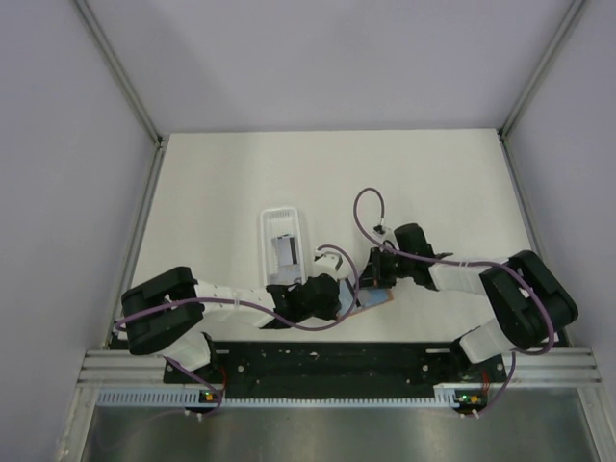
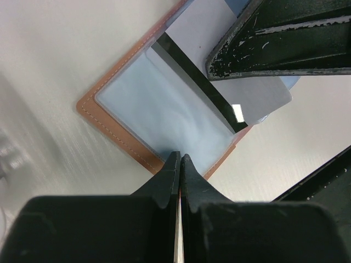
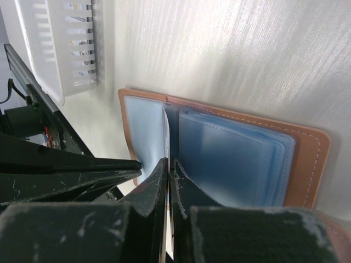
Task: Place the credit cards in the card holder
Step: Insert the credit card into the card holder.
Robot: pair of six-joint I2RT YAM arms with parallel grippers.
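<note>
Near the table's front edge, between both arms, the orange-brown leather-like folding card holder lies open, pale blue-grey sleeves facing up. The left gripper is clenched, its tips on the holder's edge; whether they pinch it is unclear. The right gripper grasps a thin grey credit card, its black-striped edge at the holder's fold. A white slotted plastic tray sits just beyond.
</note>
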